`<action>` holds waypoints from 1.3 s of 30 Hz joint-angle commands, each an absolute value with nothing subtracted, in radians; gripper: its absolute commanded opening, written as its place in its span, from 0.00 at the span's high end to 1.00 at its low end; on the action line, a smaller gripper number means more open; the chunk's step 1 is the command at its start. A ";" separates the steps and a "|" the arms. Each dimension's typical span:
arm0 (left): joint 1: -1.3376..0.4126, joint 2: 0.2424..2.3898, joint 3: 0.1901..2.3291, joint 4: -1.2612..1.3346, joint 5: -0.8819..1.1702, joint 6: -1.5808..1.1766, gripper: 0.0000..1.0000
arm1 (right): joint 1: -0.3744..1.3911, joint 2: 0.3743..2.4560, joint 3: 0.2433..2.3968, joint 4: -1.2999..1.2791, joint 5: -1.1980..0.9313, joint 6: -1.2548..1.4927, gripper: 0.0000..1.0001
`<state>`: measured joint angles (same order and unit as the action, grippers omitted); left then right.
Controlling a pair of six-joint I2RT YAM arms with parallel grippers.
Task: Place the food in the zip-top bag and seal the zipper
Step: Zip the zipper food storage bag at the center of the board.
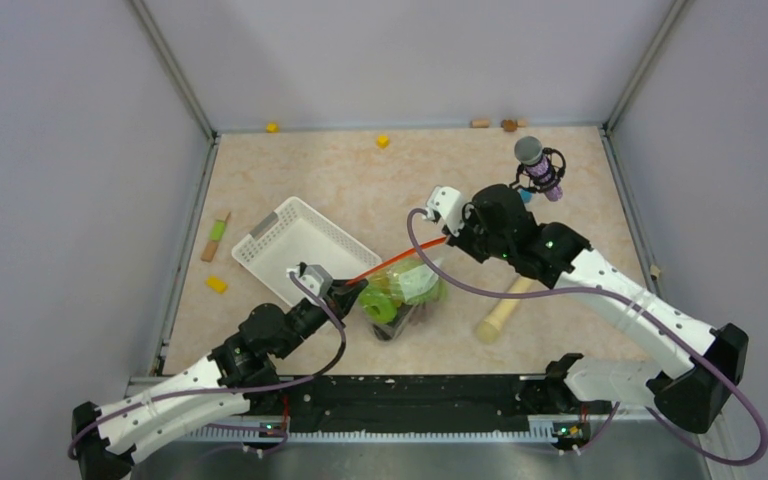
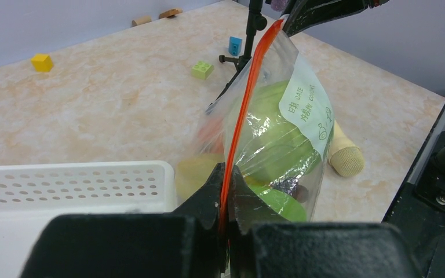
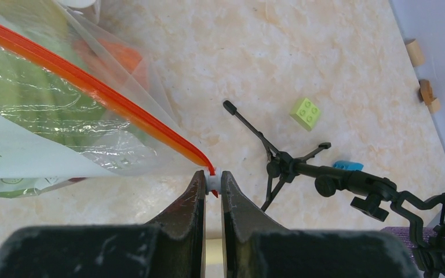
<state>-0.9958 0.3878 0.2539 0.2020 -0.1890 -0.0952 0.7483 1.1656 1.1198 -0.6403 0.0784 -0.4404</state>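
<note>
The clear zip-top bag (image 1: 405, 295) hangs between my two grippers, its red-orange zipper (image 1: 400, 260) pulled taut from lower left to upper right. The food is inside: green apples (image 2: 278, 136), a dark grape bunch (image 2: 292, 188), an orange piece (image 3: 121, 58) and a yellow piece (image 2: 194, 174). My left gripper (image 2: 227, 174) is shut on the zipper's near end, next to the basket. My right gripper (image 3: 211, 180) is shut on the white slider at the zipper's far end. The bag's bottom rests on the table.
A white slotted basket (image 1: 295, 245) sits left of the bag. A beige wooden rod (image 1: 500, 312) lies right of it. A small black tripod with a purple microphone (image 1: 538, 170) stands at the back right. Small yellow (image 1: 217, 284), green (image 3: 305, 113) and blue (image 3: 347, 165) blocks lie scattered.
</note>
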 commanded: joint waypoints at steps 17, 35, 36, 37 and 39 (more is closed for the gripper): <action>-0.992 0.547 0.362 0.262 -0.176 -0.137 0.35 | 0.710 1.114 1.142 -0.658 0.005 -0.359 1.00; -0.992 0.578 0.466 0.168 -0.358 -0.317 0.03 | 0.710 0.897 0.947 -0.695 0.493 0.343 1.00; -0.993 0.576 0.458 0.176 -0.373 -0.326 0.03 | 0.710 0.878 0.939 -0.707 0.515 0.364 1.00; -0.993 0.574 0.453 0.180 -0.381 -0.332 0.03 | 0.710 0.856 0.930 -0.718 0.544 0.392 1.00; -0.993 0.572 0.450 0.174 -0.399 -0.349 0.03 | 0.710 0.816 0.912 -0.738 0.603 0.444 1.00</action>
